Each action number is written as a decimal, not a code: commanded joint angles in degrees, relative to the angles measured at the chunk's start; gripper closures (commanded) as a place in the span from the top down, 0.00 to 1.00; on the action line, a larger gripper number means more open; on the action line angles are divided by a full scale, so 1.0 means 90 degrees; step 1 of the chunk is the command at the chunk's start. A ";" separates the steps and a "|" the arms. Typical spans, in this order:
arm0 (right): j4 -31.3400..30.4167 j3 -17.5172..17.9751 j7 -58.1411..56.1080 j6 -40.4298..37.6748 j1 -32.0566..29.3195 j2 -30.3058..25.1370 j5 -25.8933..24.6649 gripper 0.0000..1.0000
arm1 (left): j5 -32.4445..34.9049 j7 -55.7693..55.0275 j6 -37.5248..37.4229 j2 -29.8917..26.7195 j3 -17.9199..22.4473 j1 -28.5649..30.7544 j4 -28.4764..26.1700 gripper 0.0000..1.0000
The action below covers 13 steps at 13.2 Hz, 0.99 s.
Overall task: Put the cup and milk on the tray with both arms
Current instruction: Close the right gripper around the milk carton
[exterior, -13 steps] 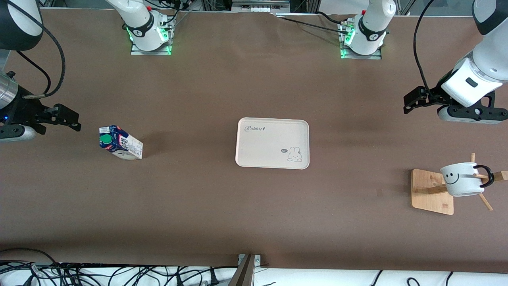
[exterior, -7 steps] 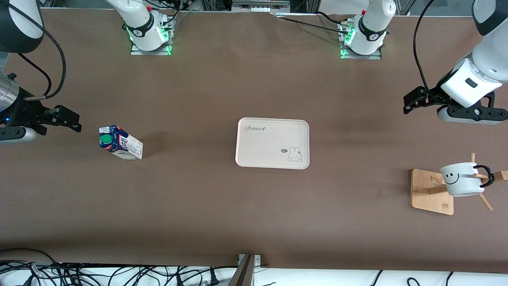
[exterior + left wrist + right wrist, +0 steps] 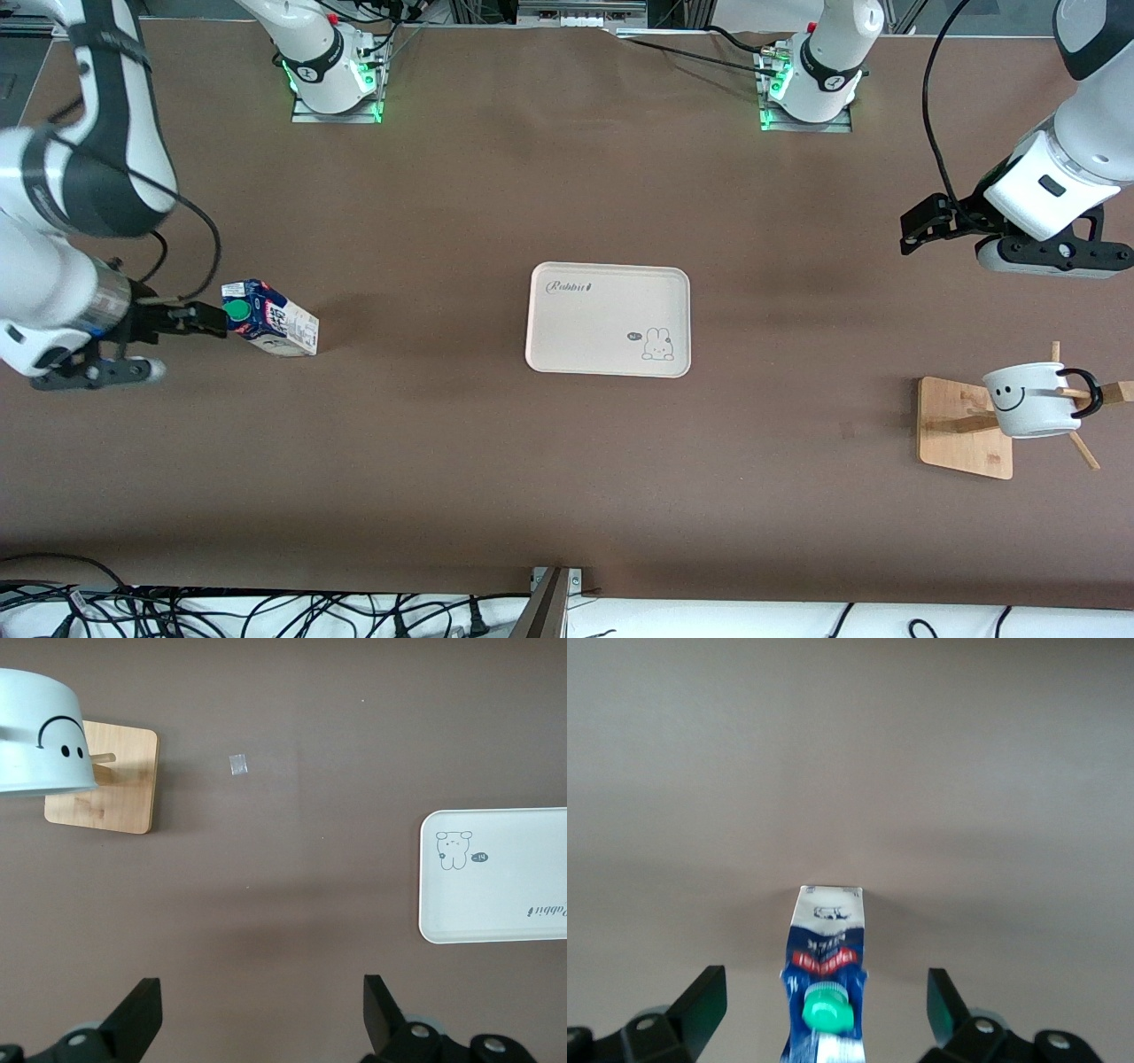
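The milk carton (image 3: 268, 321), dark blue and white with a green cap, stands on the table toward the right arm's end. My right gripper (image 3: 199, 321) is open right beside its top; in the right wrist view the carton (image 3: 824, 992) sits between the spread fingers (image 3: 700, 1010), untouched. The cream tray (image 3: 608, 319) with rabbit drawing lies at the table's middle, and shows in the left wrist view (image 3: 496, 877). The white smiley cup (image 3: 1032, 399) hangs on a wooden rack toward the left arm's end; it also shows in the left wrist view (image 3: 40, 731). My left gripper (image 3: 917, 232) is open, in the air over bare table.
The wooden rack's square base (image 3: 964, 428) and pegs hold the cup near the table's end. Both arm bases (image 3: 332, 75) stand along the top edge. Cables lie along the table's near edge. A small pale scrap (image 3: 237, 765) lies on the table by the rack.
My right arm has swung in and down toward the milk carton, bringing the open gripper up beside its top. The left arm has barely moved.
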 commanded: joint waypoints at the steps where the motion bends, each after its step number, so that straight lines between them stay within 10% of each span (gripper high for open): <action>1: -0.0756 0.0008 0.0099 0.0594 0.0052 -0.0134 -0.0072 1.00 | -0.0023 0.0012 -0.0161 0.0106 -0.0011 -0.0005 0.0234 1.00; 13: -0.2897 -0.0050 0.0011 0.1719 0.0042 -0.1306 0.0094 1.00 | -0.0023 0.0012 -0.0161 0.0106 -0.0001 -0.0005 0.0234 1.00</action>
